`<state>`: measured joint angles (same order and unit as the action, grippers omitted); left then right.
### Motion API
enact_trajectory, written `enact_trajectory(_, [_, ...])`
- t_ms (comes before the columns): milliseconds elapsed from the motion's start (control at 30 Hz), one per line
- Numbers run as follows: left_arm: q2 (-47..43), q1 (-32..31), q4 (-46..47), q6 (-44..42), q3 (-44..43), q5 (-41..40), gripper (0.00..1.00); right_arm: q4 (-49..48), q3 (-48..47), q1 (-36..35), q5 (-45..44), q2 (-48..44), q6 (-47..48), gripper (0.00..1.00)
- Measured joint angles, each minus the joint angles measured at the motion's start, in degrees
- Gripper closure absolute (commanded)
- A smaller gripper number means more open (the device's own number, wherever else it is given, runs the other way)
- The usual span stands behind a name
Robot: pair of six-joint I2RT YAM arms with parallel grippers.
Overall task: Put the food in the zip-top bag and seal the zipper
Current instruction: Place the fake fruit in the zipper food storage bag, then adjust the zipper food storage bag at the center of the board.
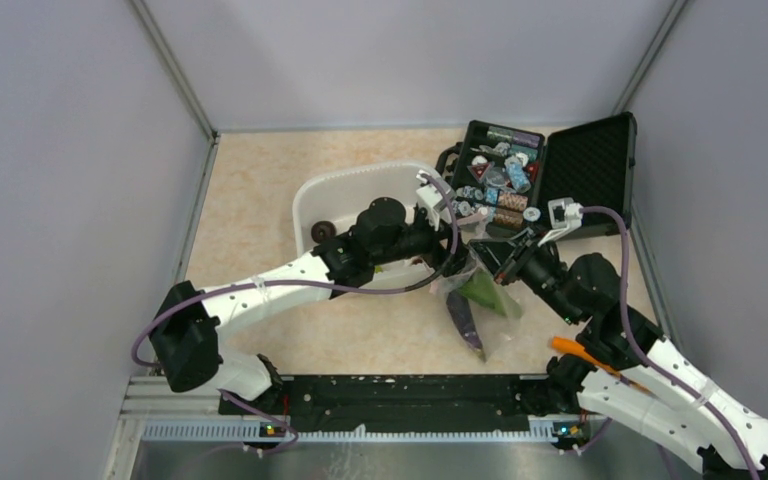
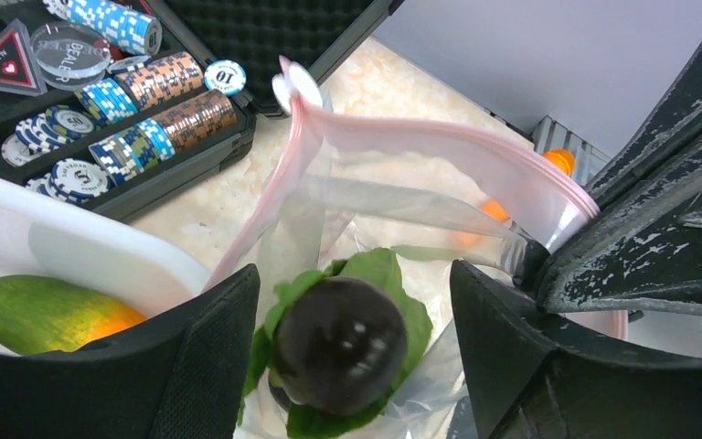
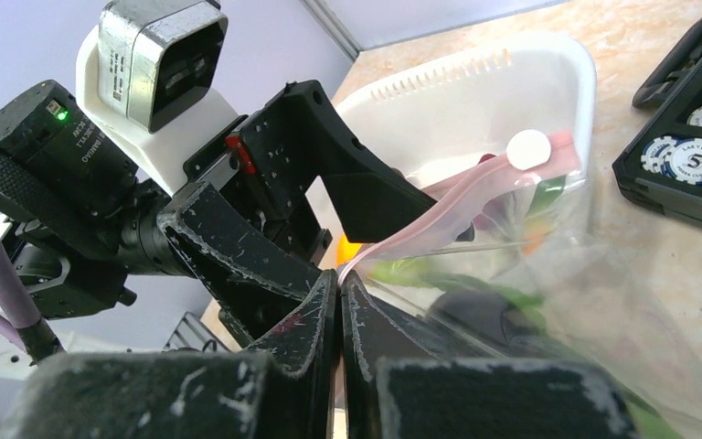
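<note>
The right fingers pinch the zip-top bag at its zipper, mouth agape. Between the spread left fingers, eggplant and leafy piece lie bagged. A green-orange fruit beside them sits in the tub; sealing looks yet to come.

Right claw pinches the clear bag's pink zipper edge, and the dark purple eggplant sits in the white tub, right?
No. The dark purple eggplant lies inside the clear plastic bag, against the green leafy piece, as the left wrist view shows. The right claw's pinch is correct.
</note>
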<state>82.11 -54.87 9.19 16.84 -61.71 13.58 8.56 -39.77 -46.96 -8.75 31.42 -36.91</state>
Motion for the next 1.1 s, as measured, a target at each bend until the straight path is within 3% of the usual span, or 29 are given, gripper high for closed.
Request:
enact_trajectory(300, [-0.4, 0.0, 1.6, 0.0, 0.0, -0.1, 0.24, 1.6, 0.0, 0.0, -2.4, -1.9, -1.4, 1.0])
enact_trajectory(433, [-2.7, -0.1, 1.6, -0.3, 1.0, -0.3, 0.23, 5.3, 0.0, 0.0, -7.9, -2.6, -4.2, 1.0])
enact_trajectory(700, [-13.1, -0.1, 1.4, -1.6, 4.1, -3.3, 0.05, 11.6, 0.0, 0.0, -18.2, -9.0, -6.7, 1.0])
enact_trajectory(867, [-14.6, -0.1, 0.2, -2.0, 3.3, -8.3, 0.05, 9.9, -0.1, 0.0, -16.0, -11.1, -4.6, 1.0])
enact_trajectory(1000, [-7.4, 0.0, -5.7, -2.1, -2.2, -8.6, 0.14, 8.6, -1.9, 0.0, -10.9, -9.4, -2.7, 1.0])
enact_trajectory(1100, [-3.6, 0.0, -8.9, -1.8, -3.8, -7.5, 0.15, 7.3, -2.4, 0.0, -8.7, -8.6, -2.0, 1.0])
